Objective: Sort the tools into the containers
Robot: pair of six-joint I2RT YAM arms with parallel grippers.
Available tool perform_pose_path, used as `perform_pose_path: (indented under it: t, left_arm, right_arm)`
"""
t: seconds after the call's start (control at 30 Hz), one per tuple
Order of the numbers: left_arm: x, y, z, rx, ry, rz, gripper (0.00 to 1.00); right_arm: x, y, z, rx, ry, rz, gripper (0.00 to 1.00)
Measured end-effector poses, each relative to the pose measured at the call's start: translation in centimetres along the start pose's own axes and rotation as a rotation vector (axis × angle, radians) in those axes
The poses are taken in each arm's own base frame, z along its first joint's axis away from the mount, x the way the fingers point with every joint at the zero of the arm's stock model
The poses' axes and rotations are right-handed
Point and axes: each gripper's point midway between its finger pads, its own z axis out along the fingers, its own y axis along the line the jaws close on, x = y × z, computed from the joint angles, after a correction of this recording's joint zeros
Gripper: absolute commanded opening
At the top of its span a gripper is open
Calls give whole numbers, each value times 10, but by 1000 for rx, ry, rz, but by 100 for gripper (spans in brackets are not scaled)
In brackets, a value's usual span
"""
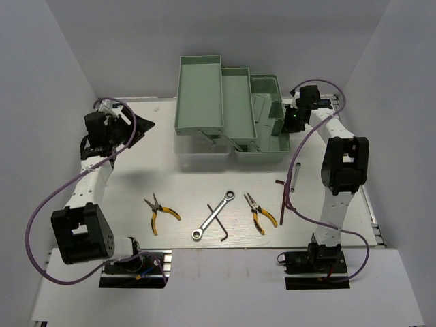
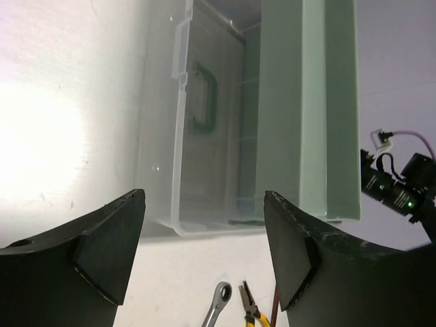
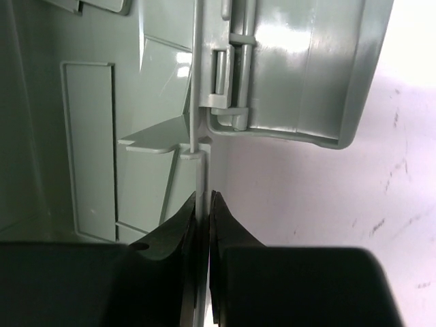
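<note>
All 6 tools lie on the table (image 1: 122,184), none sorted yet: pliers (image 1: 161,213) at 7 o'clock, a wrench (image 1: 221,206) crossing a hex key (image 1: 225,235) at 6, second pliers (image 1: 260,211), another hex key (image 1: 283,199) and a small wrench (image 1: 295,178) toward 4. The toolbox (image 1: 199,95) stands open at 12, no tool visible inside. The right gripper (image 3: 204,204) is clamped on its right wall. The left gripper (image 2: 204,238), at 10, hangs with its jaws apart, holding nothing.
</note>
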Motion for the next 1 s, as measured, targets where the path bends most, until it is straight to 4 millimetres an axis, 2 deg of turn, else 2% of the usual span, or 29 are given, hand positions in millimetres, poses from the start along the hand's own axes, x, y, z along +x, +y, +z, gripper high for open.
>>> perform_pose_path:
  t: [0.27, 0.3, 0.4, 0.43, 0.57, 0.63, 0.77, 0.87, 1.0]
  left_arm:
    - [33, 25, -3, -43, 54, -29, 81]
    - [36, 27, -3, -47, 60, -32, 81]
    - [41, 28, -5, -49, 68, -26, 81]
    - [42, 27, -6, -46, 68, -17, 81]
    - [43, 17, -17, -29, 60, 32, 81]
    - [42, 6, -26, -8, 48, 64, 81]
    - [40, -14, -43, 29, 17, 127, 81]
    - [43, -21, -53, 37, 10, 155, 81]
    - [50, -25, -65, 31, 9, 190, 81]
  right_arm:
    - [1, 4, 3, -42, 7, -53, 0]
    - [2, 4, 2, -44, 7, -53, 9]
    - [4, 6, 1, -52, 12, -53, 25]
    - [5, 8, 1, -64, 14, -56, 34]
    - [12, 18, -6, -110, 25, -46, 50]
    - [15, 24, -13, -133, 24, -33, 57]
    - [14, 35, -31, -165, 9, 13, 61]
    - [10, 43, -52, -174, -19, 33, 61]
    - [-6, 54, -89, -184, -94, 17, 69]
